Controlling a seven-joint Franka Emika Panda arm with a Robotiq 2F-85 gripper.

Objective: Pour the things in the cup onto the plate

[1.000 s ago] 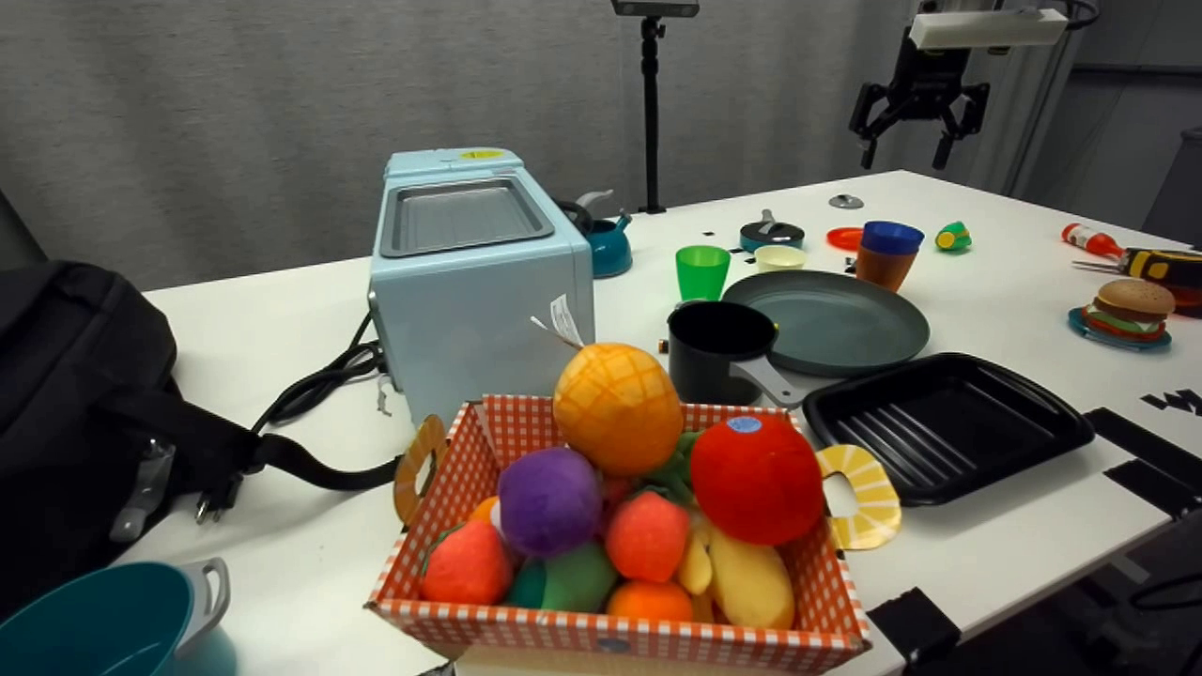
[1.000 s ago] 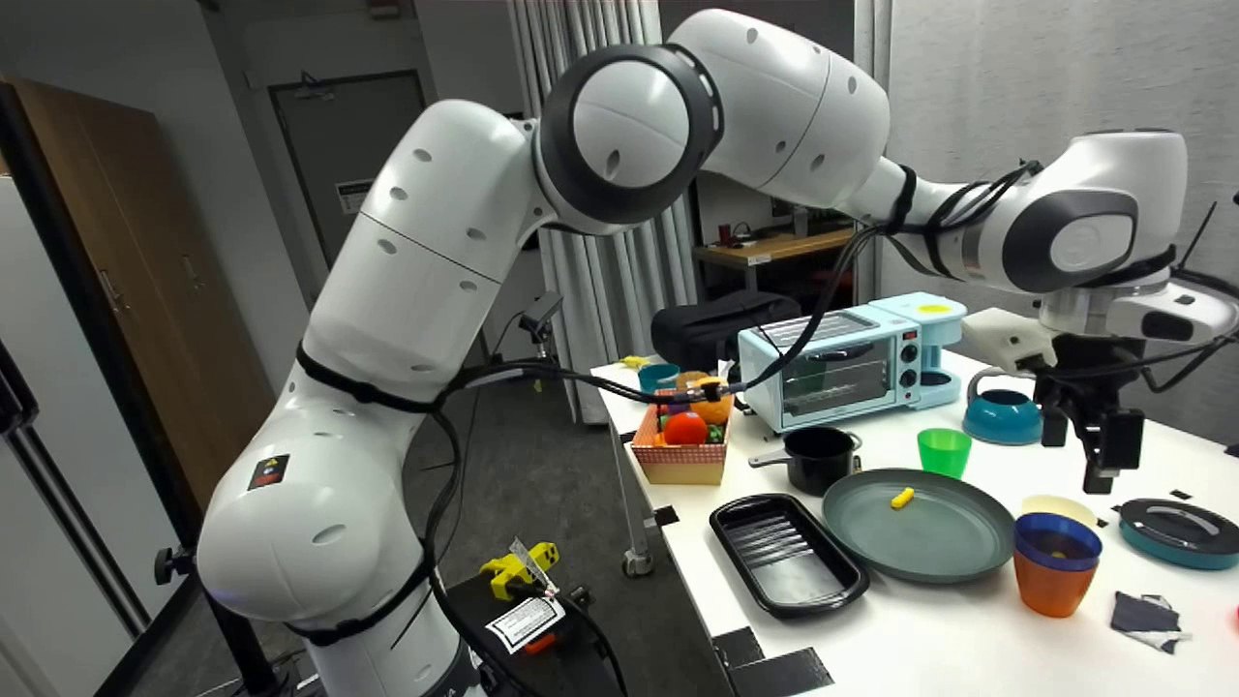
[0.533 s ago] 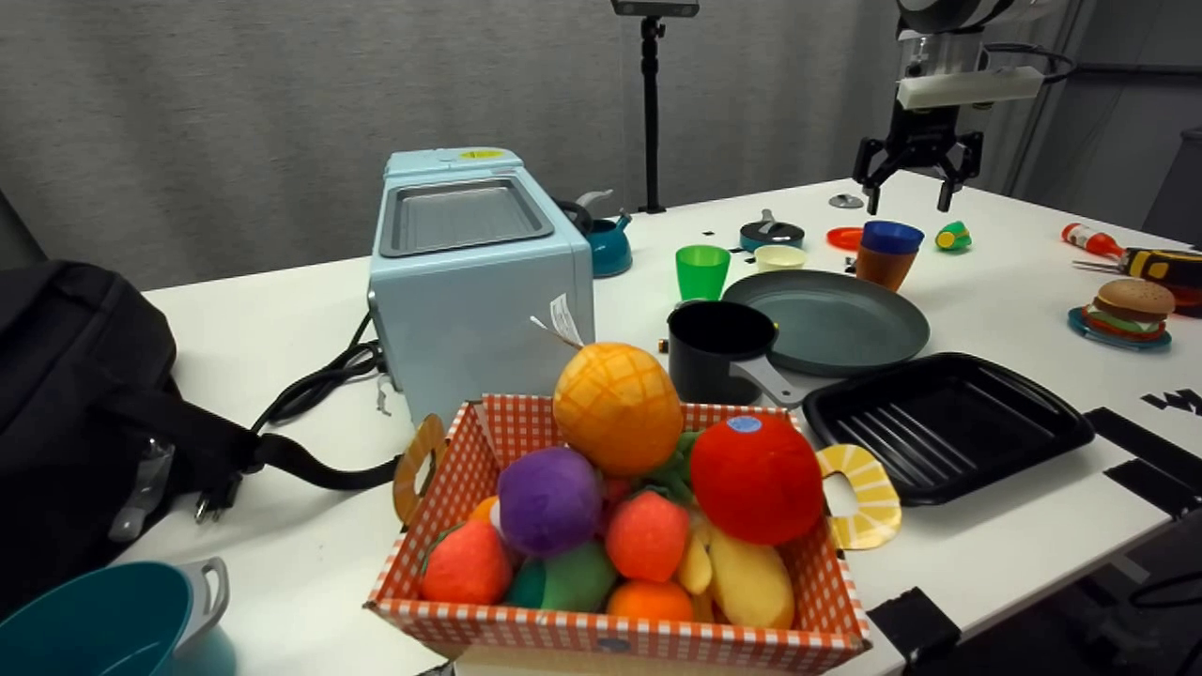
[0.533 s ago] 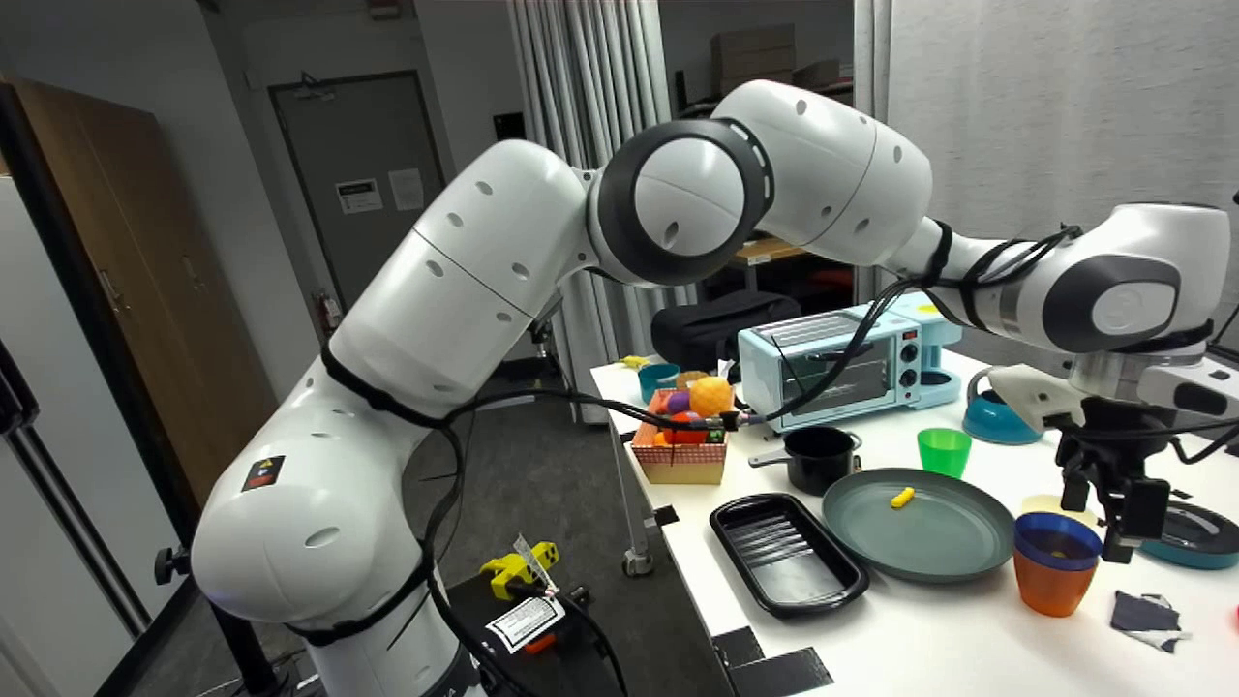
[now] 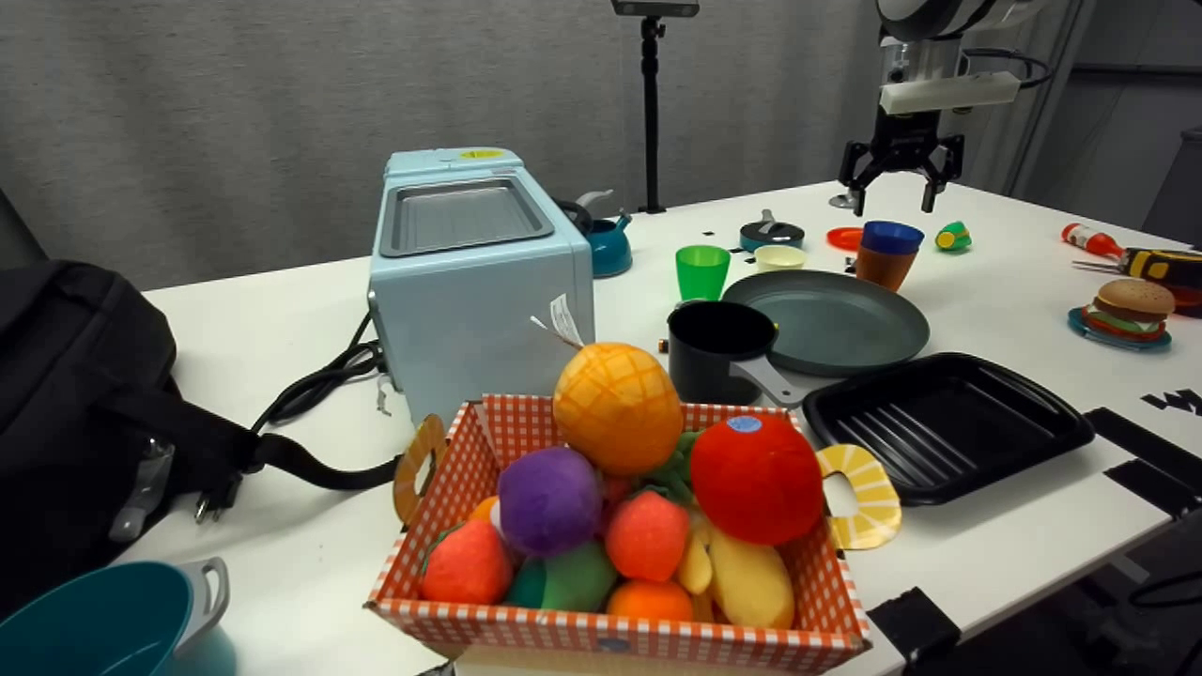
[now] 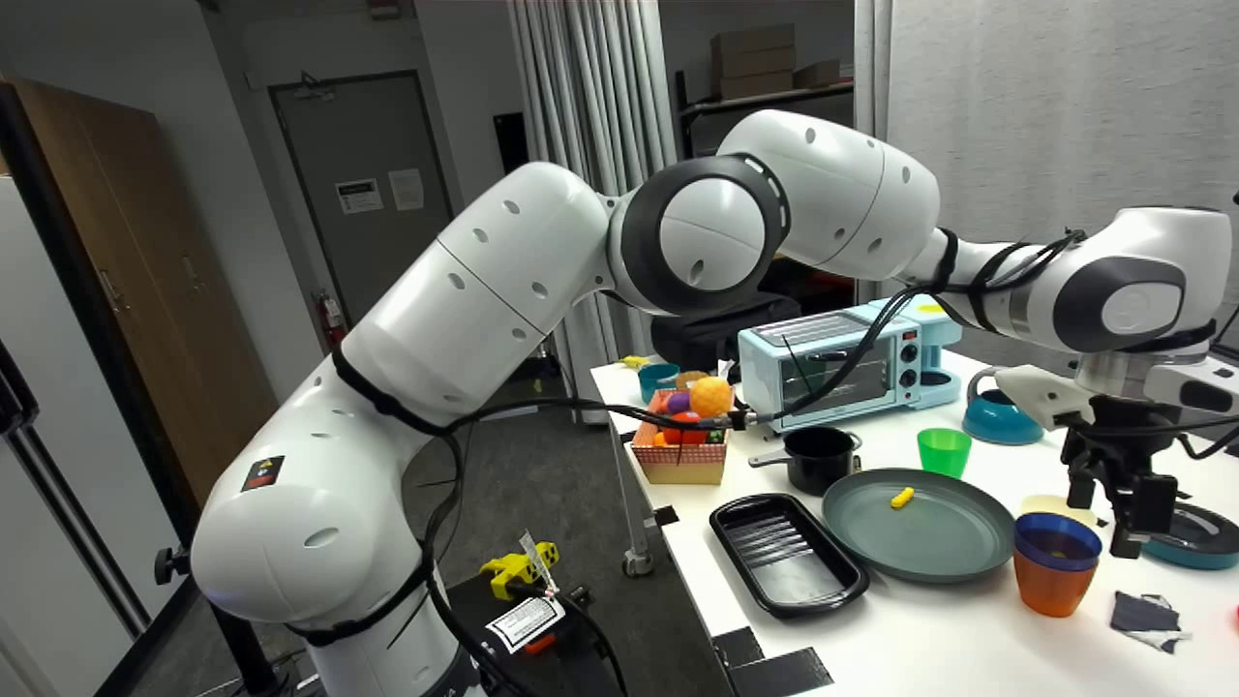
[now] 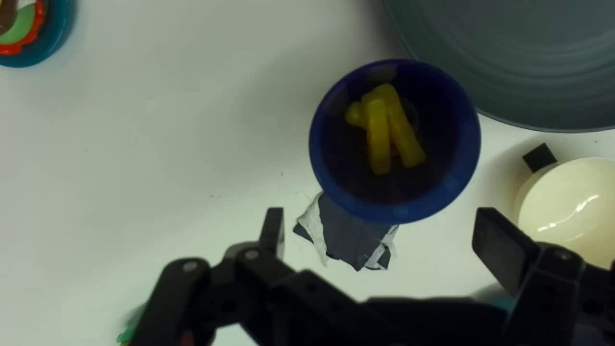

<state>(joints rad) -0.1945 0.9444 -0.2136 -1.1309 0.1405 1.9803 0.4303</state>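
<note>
The blue cup (image 5: 894, 235) stands upright, nested in an orange cup (image 5: 883, 270), on the white table; the stack also shows in an exterior view with the blue rim on top (image 6: 1031, 554). In the wrist view the blue cup (image 7: 399, 212) holds a few yellow pieces (image 7: 378, 137). The dark grey plate (image 5: 826, 329) stands beside the cups and also shows (image 6: 929, 547); one yellow piece (image 6: 901, 498) lies on it. My gripper (image 7: 384, 235) is open and empty, above and slightly to one side of the cups; it shows in both exterior views (image 5: 894, 207) (image 6: 1103, 528).
Near the cups are a cream bowl (image 7: 571, 211), a teal lidded pan (image 6: 1195, 537) and dark tape (image 7: 355, 235). A green cup (image 5: 702, 272), black pot (image 5: 718, 352), black ridged tray (image 5: 948, 427) and fruit basket (image 5: 620, 638) stand around the plate. A toy burger (image 5: 1134, 308) lies farther off.
My open gripper has come down from higher up toward the height just above the cups, then shifted slightly sideways. The cups, the plate and the yellow piece on it have not moved.
</note>
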